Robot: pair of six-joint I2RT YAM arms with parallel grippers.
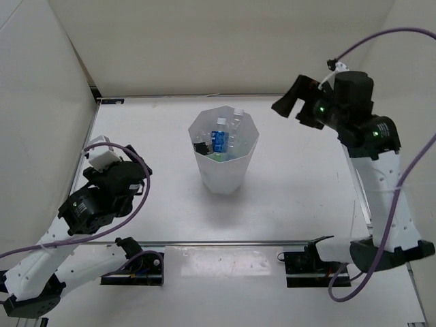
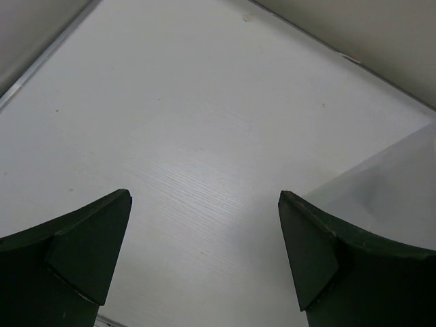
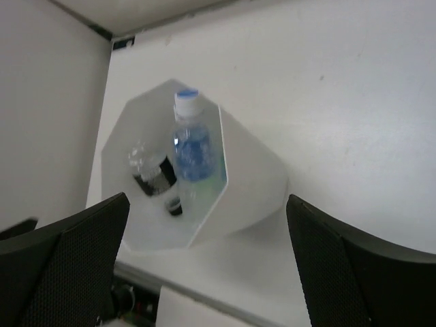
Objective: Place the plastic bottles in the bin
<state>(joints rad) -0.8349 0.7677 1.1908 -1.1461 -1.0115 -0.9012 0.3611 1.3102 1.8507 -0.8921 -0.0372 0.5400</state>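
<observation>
The bin (image 1: 235, 174) stands upright mid-table, a white faceted container. Inside it lie the plastic bottles: a blue-labelled one (image 1: 219, 139), a black-labelled one (image 1: 201, 144), a clear one with a white cap (image 1: 237, 119) and something green (image 1: 218, 157) low down. The right wrist view looks into the bin (image 3: 252, 184) at the blue-labelled bottle (image 3: 194, 146) and the black-labelled bottle (image 3: 155, 174). My right gripper (image 1: 289, 101) hangs open and empty, above and to the right of the bin. My left gripper (image 1: 102, 151) is open and empty near the left edge, over bare table (image 2: 204, 197).
White walls close in the table at the back (image 1: 225, 48) and left (image 1: 34, 102). A metal rail (image 1: 225, 243) runs along the near edge by the arm bases. In the left wrist view a pale translucent shape (image 2: 388, 184) shows at the right.
</observation>
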